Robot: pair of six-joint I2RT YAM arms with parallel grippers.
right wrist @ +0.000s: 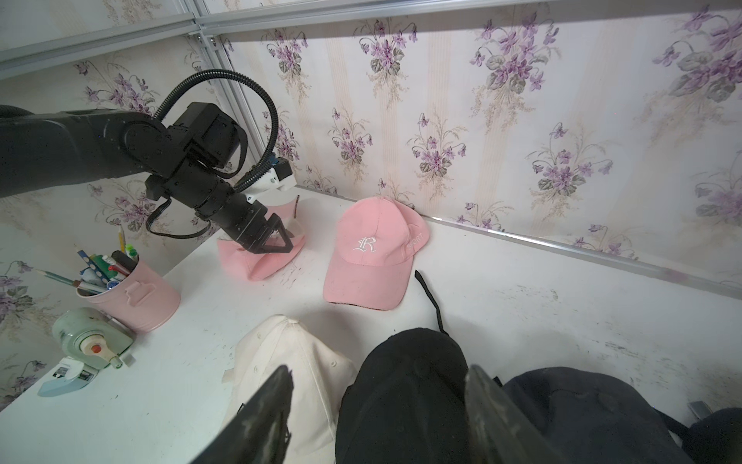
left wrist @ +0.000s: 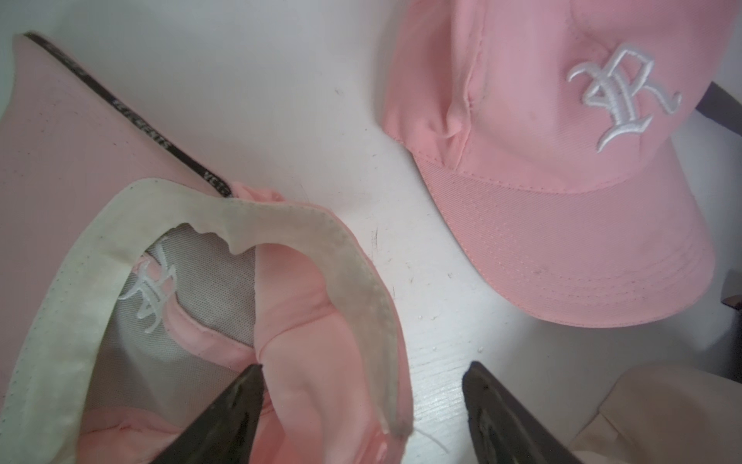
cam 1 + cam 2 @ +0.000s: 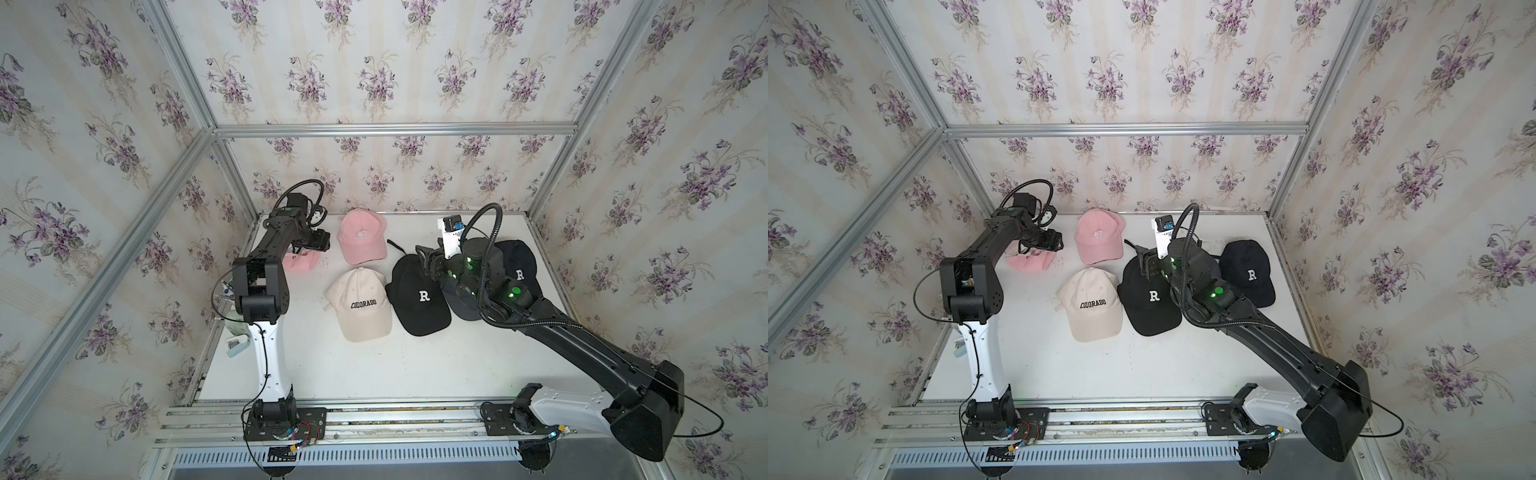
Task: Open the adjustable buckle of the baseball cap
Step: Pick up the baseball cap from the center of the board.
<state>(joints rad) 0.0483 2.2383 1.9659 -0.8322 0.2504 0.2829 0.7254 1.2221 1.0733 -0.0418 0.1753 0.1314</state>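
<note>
An upside-down pink baseball cap [image 3: 300,262] [image 2: 305,321] lies at the back left of the table, its cream sweatband [image 2: 353,265] facing up. My left gripper [image 2: 361,389] [image 1: 286,242] is open, low over this cap. One finger [image 2: 237,409] is inside the crown and the other [image 2: 498,413] is outside over the table, so the cap's side wall stands between them. The buckle is hidden. My right gripper [image 1: 377,397] [image 3: 426,259] hovers open above a black cap marked R [image 3: 419,299] [image 1: 405,385].
An upright pink cap [image 3: 360,241], a beige COLORADO cap [image 3: 360,305] and a dark cap marked R [image 3: 519,270] lie near. A black strap [image 1: 429,297] trails from the black cap. A pink pen pot [image 1: 136,299] and a green sharpener [image 1: 90,341] stand at the left edge.
</note>
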